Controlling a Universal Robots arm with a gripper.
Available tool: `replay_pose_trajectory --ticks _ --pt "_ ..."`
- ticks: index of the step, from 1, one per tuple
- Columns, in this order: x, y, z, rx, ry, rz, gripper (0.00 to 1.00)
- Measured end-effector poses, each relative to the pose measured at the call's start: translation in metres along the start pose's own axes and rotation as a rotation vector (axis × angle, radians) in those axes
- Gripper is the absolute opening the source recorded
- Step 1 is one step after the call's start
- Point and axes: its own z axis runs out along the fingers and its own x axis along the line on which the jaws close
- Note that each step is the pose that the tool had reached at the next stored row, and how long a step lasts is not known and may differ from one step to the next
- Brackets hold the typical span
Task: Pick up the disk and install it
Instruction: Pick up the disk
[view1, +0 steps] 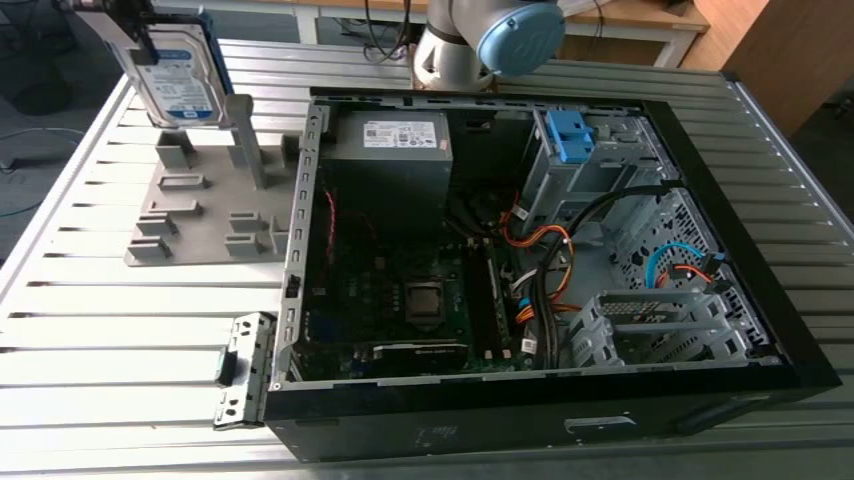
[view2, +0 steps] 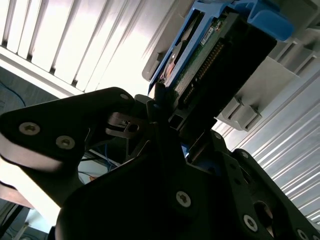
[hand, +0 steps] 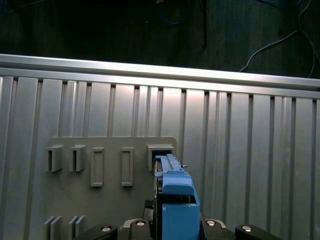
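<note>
Slatted metal table (view1: 120, 340); disk (view1: 180, 75) in gripper (hand: 176, 216)

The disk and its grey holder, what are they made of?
The disk looks like silvery metal under a glossy paper label; its blue frame looks like moulded plastic. The grey holder looks like matt plastic, though I can't be sure.
</note>
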Motion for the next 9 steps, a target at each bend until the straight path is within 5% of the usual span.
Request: replay_pose_trajectory --ticks 9 --pt "-0.0004 0.0002 -0.0051 -0.0001 -0.0002 0.000 0.36"
